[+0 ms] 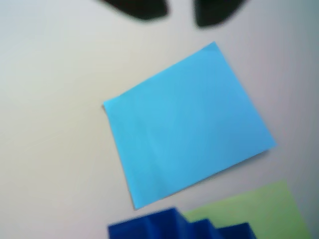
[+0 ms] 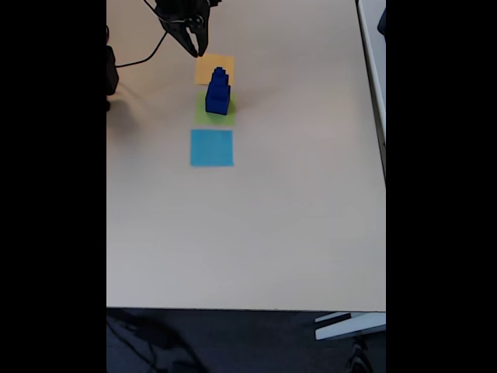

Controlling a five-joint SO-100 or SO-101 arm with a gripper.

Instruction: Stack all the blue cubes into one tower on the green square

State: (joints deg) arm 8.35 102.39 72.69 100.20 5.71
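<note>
The blue cubes (image 2: 218, 93) stand as one tower, the largest at the bottom and smaller ones above it, on the green square (image 2: 203, 117). In the wrist view the tower top (image 1: 164, 226) shows at the bottom edge, with the green square (image 1: 264, 206) beside it. My gripper (image 2: 194, 44) hangs up and to the left of the tower in the fixed view, apart from it. Its two dark fingertips sit at the top of the wrist view, and the gripper (image 1: 180, 12) is open with nothing between them.
A light-blue paper square (image 2: 211, 148) (image 1: 187, 122) lies just in front of the green one, and an orange-yellow square (image 2: 208, 68) behind it. A black cable (image 2: 147, 53) and a dark object (image 2: 112, 76) sit at the table's left edge. Bare tabletop spreads toward the front.
</note>
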